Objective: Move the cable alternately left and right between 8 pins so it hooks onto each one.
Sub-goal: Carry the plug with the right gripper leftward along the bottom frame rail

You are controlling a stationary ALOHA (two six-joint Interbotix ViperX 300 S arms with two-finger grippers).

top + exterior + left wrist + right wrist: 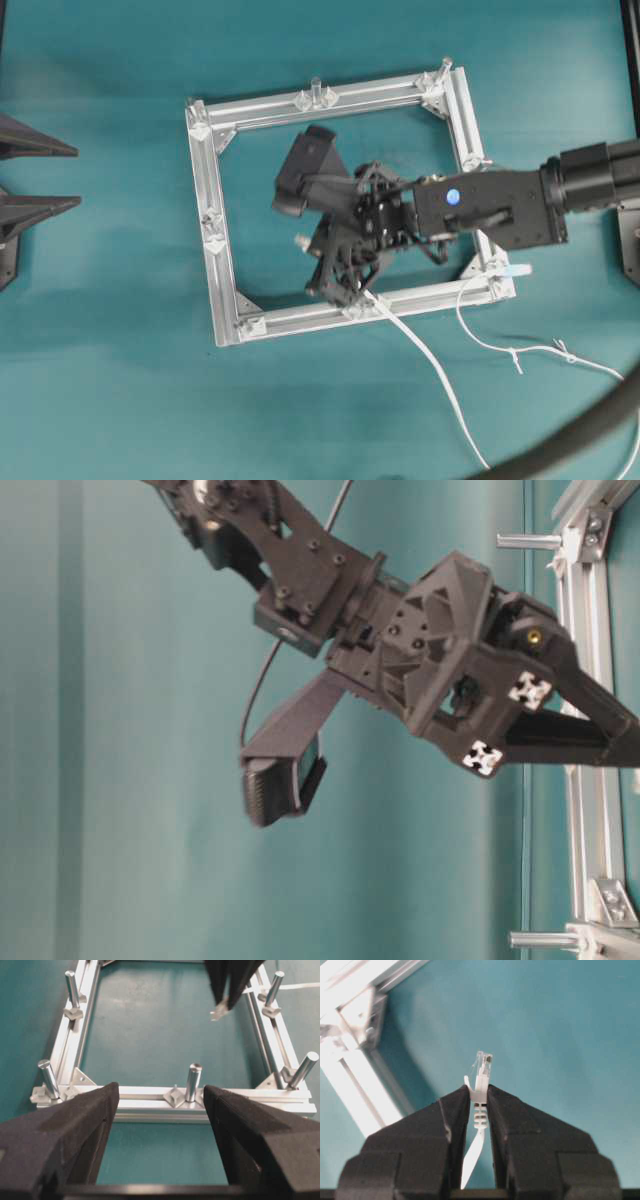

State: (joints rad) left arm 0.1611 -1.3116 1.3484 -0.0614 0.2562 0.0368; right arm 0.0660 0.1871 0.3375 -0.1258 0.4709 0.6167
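Nearest the right wrist camera, the right gripper (479,1096) is clamped on the cable (480,1091) just behind its clear plug, held above the teal table (560,1025) inside the frame (350,1080); overhead, the white cord trails from that gripper across the frame's near rail and loops loosely over the table. Beyond, the left gripper (160,1105) hangs with jaws wide apart, holding nothing, facing a pin (193,1081) on the frame's rail

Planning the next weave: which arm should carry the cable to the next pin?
Right: its gripper already pinches the cable over the frame; the left gripper is open and empty.
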